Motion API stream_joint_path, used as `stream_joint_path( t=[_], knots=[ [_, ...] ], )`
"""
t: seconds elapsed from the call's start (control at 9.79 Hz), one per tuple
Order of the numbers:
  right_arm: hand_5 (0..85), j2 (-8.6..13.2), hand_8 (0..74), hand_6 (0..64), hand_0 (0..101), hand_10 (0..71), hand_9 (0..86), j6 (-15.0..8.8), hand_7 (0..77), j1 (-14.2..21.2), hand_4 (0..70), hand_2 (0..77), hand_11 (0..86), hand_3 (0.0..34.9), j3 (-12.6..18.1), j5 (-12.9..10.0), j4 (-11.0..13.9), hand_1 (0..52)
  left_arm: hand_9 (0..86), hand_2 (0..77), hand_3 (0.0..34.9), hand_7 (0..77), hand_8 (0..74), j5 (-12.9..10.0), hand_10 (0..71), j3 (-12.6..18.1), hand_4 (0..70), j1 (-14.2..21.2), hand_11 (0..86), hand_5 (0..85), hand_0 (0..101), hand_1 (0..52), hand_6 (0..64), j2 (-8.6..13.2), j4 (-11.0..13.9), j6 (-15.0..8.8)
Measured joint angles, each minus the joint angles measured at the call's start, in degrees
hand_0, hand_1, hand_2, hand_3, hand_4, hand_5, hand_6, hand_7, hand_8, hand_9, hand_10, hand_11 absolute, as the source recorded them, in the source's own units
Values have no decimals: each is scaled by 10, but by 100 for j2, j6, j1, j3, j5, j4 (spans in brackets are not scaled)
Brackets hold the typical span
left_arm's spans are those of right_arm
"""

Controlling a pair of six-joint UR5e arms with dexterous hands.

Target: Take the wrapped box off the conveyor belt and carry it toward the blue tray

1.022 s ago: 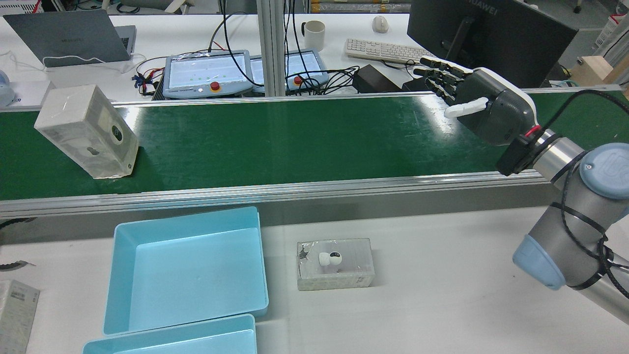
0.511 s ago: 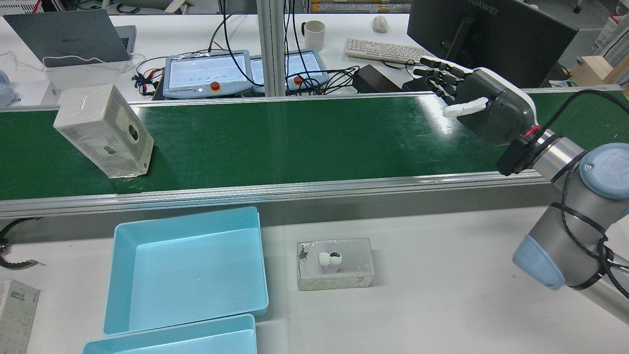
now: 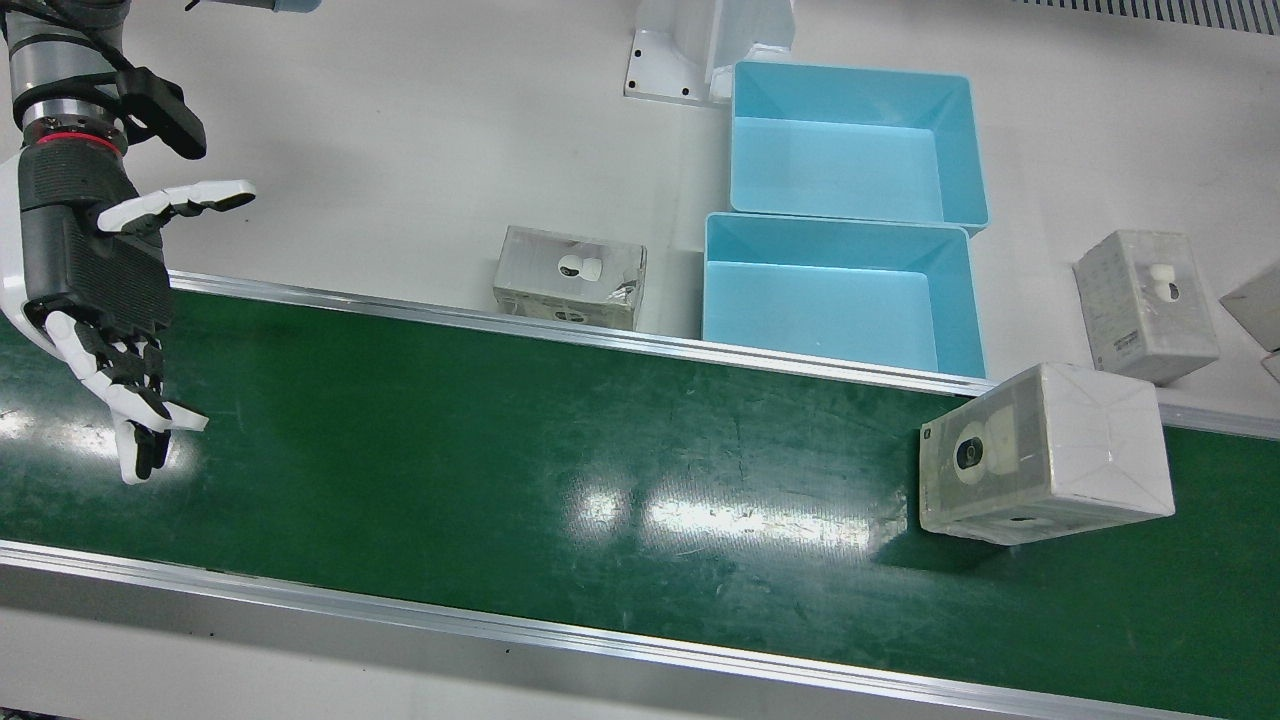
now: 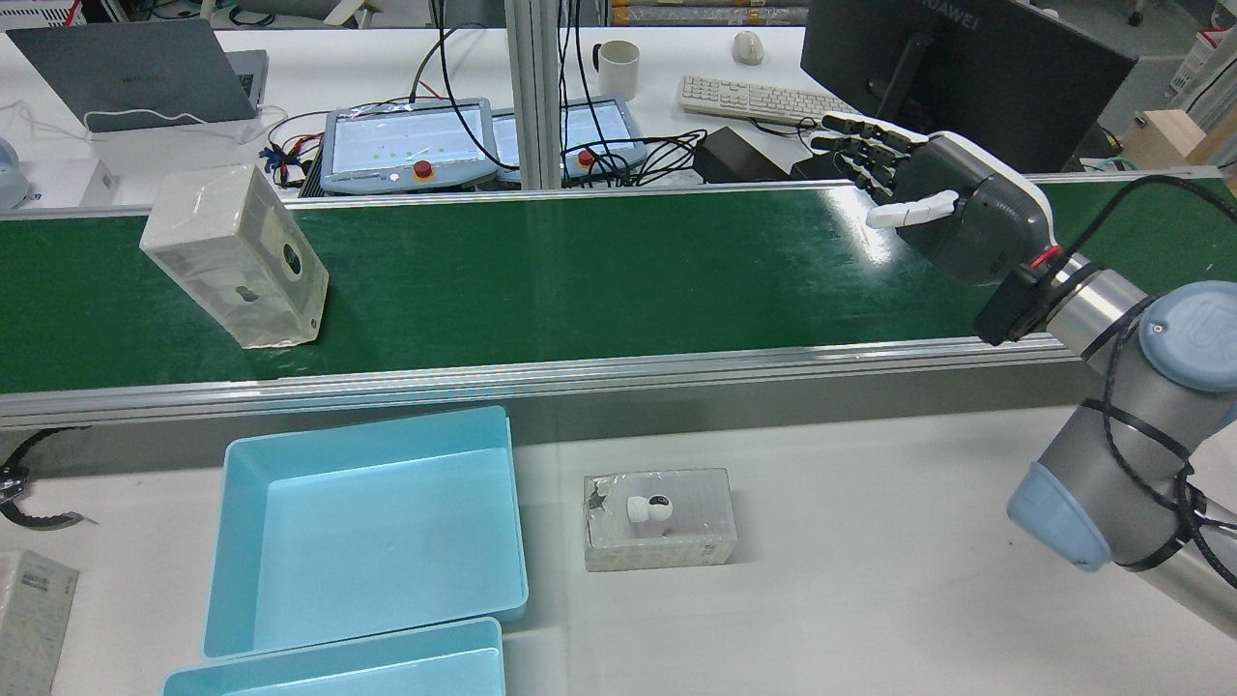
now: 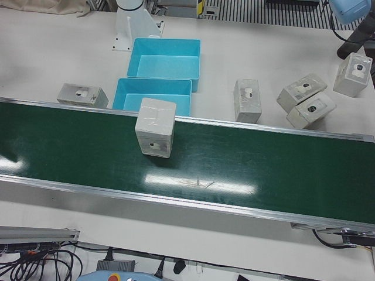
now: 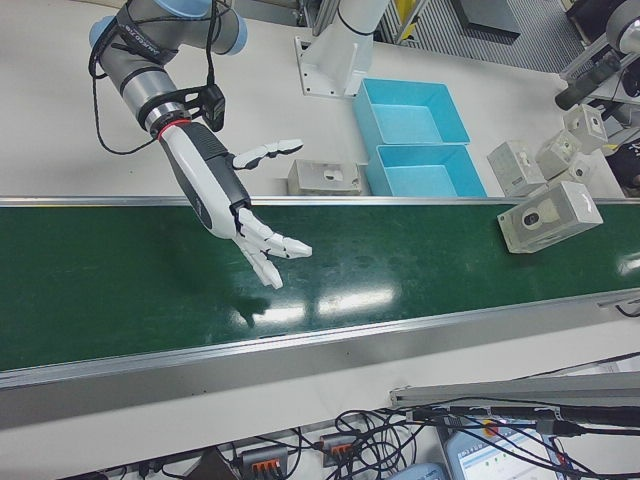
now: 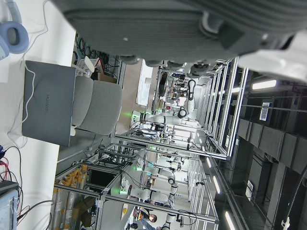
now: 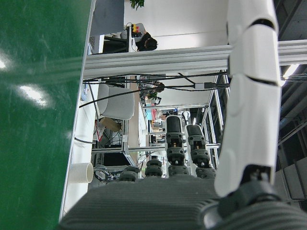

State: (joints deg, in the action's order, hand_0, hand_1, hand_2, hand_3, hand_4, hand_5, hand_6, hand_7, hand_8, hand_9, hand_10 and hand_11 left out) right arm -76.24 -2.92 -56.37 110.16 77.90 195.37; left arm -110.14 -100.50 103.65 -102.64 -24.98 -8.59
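Observation:
The wrapped box [image 4: 237, 256] is white, with a camera printed on its side. It stands on the green conveyor belt [image 4: 599, 271] at the left end in the rear view, and also shows in the front view [image 3: 1045, 455] and the left-front view [image 5: 155, 127]. My right hand [image 4: 952, 208] is open with fingers spread, hovering over the belt's other end, far from the box [image 6: 550, 217]; it also shows in the front view [image 3: 95, 290] and the right-front view [image 6: 225, 195]. The blue tray [image 4: 377, 541] sits on the white table beside the belt. Only the palm of my left hand [image 7: 168, 24] shows.
A second blue tray [image 3: 850, 150] lies behind the first [image 3: 820, 305]. A wrapped box [image 4: 659, 519] lies on the table right of the trays. Several more boxes [image 5: 247, 99] lie on the table on the left arm's side. Monitor, keyboard and pendants stand beyond the belt.
The wrapped box has ridden along the belt toward my right hand, moving right in the rear view. The right hand has barely moved and stays open.

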Motion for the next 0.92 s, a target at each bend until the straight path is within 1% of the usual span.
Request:
stream_joint_path(
  t=[0.2, 0.31, 0.41, 0.72, 0.92],
  knots=[
    [147, 3, 22, 76, 474, 11, 71, 50, 229, -3, 153, 125, 38, 7, 22, -2, 13, 142, 0, 11, 0, 5, 5, 0, 5, 0, 0, 0, 0, 11, 0, 0, 0, 0, 0, 0],
    [147, 4, 22, 76, 474, 11, 71, 74, 229, -4, 153, 125, 38, 7, 37, -2, 20, 142, 0, 11, 0, 5, 5, 0, 5, 0, 0, 0, 0, 11, 0, 0, 0, 0, 0, 0],
    [147, 4, 0, 76, 474, 16, 60, 87, 240, -3, 153, 125, 38, 7, 59, -2, 29, 142, 0, 11, 0, 5, 5, 0, 5, 0, 0, 0, 0, 11, 0, 0, 0, 0, 0, 0],
    [147, 4, 11, 76, 473, 16, 60, 101, 240, 11, 147, 120, 38, 6, 88, -3, 43, 142, 0, 11, 0, 5, 5, 0, 5, 0, 0, 0, 0, 11, 0, 0, 0, 0, 0, 0],
    [147, 4, 5, 76, 473, 16, 60, 115, 240, 15, 147, 120, 38, 7, 103, 0, 48, 142, 0, 11, 0, 5, 5, 0, 5, 0, 0, 0, 0, 11, 0, 0, 0, 0, 0, 0]
  ],
)
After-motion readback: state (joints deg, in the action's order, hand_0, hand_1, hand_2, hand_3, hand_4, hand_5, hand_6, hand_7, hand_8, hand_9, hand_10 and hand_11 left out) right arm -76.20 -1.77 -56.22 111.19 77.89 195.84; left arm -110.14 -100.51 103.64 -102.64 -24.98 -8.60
